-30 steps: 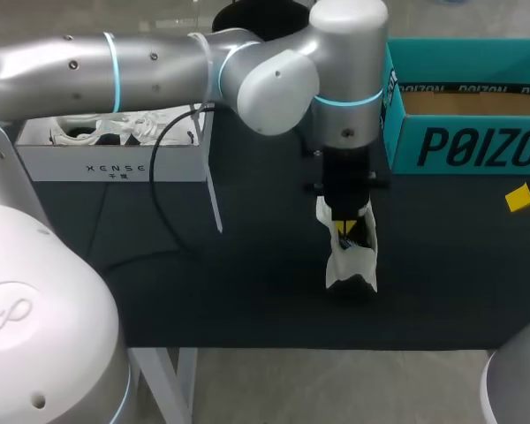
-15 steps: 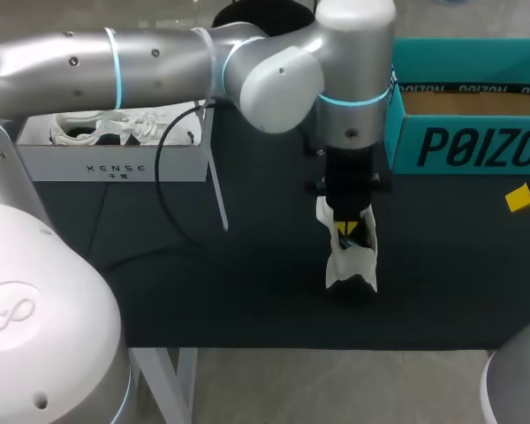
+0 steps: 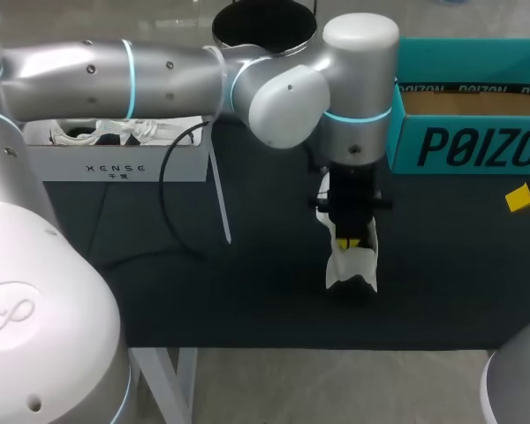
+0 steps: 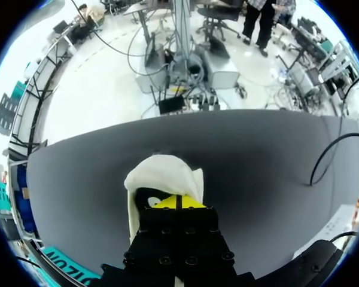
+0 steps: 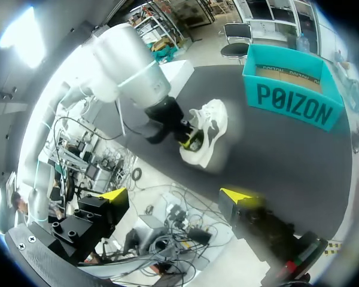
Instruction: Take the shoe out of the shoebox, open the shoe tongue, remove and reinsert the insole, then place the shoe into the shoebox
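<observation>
Have the shoe (image 3: 351, 267) out on the dark table (image 3: 203, 291), well apart from the teal shoebox (image 3: 464, 146), leaving room to work on it from above. Hold the left gripper (image 3: 347, 241) straight down in the shoe's opening, reaching in across the table from the left. See, from the left wrist, the yellow tips drawn close together just inside the collar. Cannot tell of anything pinched between them, tongue or insole, with the gripper's black body in the way. Judge this the insole stage, going by so deep a reach, better suited to the lining than to lifting the whole shoe. Leave the right gripper (image 5: 178, 197) spread wide and holding nothing, raised over the table's right side, likely to stay clear of the work. Risk tipping the shoe on a hard pull, with nothing steadying it. Note a white box (image 3: 115, 163) at the left with another white shoe (image 3: 106, 131) inside
</observation>
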Robot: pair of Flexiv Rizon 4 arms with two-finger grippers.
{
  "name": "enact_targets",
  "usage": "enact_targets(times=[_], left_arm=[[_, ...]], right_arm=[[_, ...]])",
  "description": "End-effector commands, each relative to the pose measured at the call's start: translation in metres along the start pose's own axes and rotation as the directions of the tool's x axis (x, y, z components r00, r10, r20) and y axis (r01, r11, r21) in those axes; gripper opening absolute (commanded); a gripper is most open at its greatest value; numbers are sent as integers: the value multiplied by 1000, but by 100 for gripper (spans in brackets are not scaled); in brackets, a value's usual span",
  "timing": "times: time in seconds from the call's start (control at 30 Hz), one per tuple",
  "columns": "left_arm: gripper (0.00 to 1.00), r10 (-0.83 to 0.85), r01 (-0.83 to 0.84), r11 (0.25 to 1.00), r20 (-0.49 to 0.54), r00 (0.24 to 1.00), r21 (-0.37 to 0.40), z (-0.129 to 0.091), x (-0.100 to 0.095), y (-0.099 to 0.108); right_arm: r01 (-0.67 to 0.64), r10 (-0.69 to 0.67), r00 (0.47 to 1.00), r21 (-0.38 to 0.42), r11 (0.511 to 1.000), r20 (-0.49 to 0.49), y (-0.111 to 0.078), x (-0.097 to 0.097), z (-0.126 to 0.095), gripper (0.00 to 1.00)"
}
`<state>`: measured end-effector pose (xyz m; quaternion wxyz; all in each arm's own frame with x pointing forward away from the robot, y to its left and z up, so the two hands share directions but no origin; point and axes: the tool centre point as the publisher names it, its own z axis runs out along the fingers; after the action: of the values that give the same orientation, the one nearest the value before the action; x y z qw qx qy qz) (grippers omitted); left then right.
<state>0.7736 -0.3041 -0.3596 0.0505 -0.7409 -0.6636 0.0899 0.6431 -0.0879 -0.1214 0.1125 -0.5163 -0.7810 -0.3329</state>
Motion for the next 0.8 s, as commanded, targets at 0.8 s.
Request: enact_targets(times=[0.8], left_arm=[[0,-95,94,995,64,993,9,41,-23,16]], right_arm=[[-1,1,1000,-12,1000,5,-7,2,0,100]])
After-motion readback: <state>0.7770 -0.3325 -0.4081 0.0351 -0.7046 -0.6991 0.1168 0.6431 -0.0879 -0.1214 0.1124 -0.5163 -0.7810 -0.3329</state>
